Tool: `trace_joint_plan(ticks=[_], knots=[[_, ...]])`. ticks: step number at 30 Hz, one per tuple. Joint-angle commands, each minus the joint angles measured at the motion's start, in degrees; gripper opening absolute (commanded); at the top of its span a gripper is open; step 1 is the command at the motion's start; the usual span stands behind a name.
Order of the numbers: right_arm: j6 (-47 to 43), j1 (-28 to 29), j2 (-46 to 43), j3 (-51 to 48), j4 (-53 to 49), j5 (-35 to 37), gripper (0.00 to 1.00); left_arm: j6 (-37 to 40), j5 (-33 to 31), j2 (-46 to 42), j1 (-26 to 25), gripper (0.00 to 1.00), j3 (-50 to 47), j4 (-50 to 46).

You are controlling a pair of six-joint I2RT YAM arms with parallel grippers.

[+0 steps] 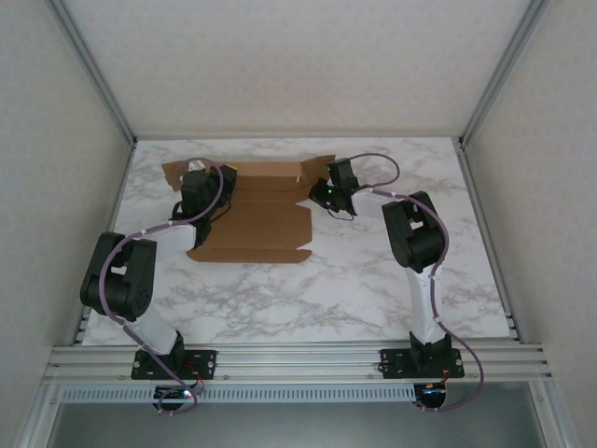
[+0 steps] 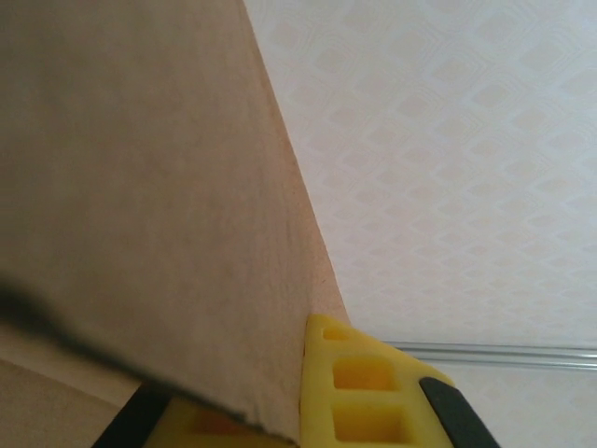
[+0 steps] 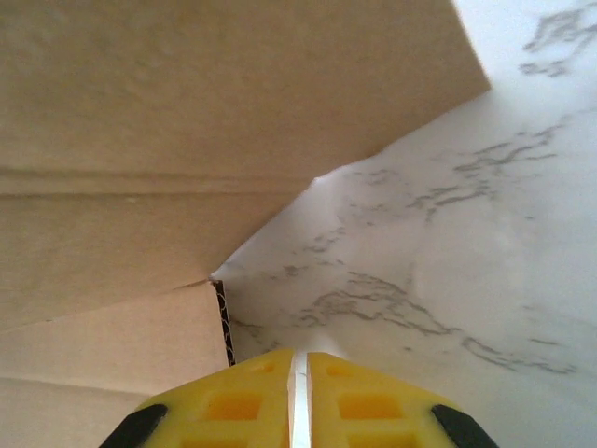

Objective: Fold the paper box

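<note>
Top cam: the paper box (image 1: 261, 224) lies flat and brown on the marble table (image 1: 373, 280), w/ its flaps spread out. The left claw (image 1: 197, 183) sits over the box's left end. The right claw (image 1: 320, 195) is at the box's right edge, by a cut-out flap. From up here I can't tell how wide either claw is.

Left wrist cam: a big brown flap of the box fills the space ahead and to the left of the claw, tilted up. One yellow finger (image 2: 364, 392) presses on the flap's right face. The other finger is mostly hidden behind it. So the left claw is closed tight, pinching the flap. To the right of the claw is a pale wall (image 2: 448, 140).

Right wrist cam: the right claw (image 3: 299, 359) is v. narrow, just a thin slit btwn the yellow fingers, w/ nothing in it. The box is ahead and to the left of it, one flap lifted over the table. Bare marble lies ahead and to the right.
</note>
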Motion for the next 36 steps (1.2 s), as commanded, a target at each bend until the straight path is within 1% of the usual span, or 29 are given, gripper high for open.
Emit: trace_joint_plan(ticks=[1, 6, 12, 17, 21, 24, 27, 31, 34, 36], knots=[[2.4, 2.2, -1.6, -2.2, 5.7, -6.2, 0.13, -0.5, 4.0, 0.4, -1.3, 0.02, -1.7, -6.8], [2.3, 2.4, -2.2, -2.3, 6.4, -6.9, 0.14, -1.6, 4.1, 0.4, -1.2, 0.03, -1.8, -7.1], [2.5, 3.2, -0.1, -0.5, 5.2, -7.3, 0.14, -2.4, 4.5, 0.5, -1.2, 0.03, -1.4, -7.3], [1.2, 3.6, 3.1, 2.6, -0.3, -5.9, 0.13, -2.3, 4.7, 0.3, -1.2, 0.03, -1.5, -7.9], [-0.8, 3.8, 5.3, 5.2, -6.8, -3.7, 0.13, -2.4, 4.7, 0.1, -1.2, 0.03, -1.4, -8.4], [-1.3, 3.9, 5.0, 4.5, -7.5, -3.8, 0.12, -2.3, 4.8, -0.1, -1.1, 0.03, -1.4, -8.6], [-3.1, 3.6, 1.3, 2.3, -6.8, -3.7, 0.14, -2.2, 4.8, -0.2, -0.9, 0.03, -1.4, -9.3], [-8.4, 2.4, -6.8, -1.4, -7.9, -3.4, 0.21, -2.1, 4.4, -0.5, -0.5, 0.03, -1.0, -10.6], [-10.0, 0.2, -12.9, -5.8, -7.3, -3.5, 0.24, -2.0, 4.1, -0.6, 0.0, 0.03, -0.3, -11.8], [-11.2, -1.8, -16.6, -8.6, -6.6, -3.7, 0.25, -2.1, 4.0, -0.4, 0.4, 0.03, -0.1, -12.4]])
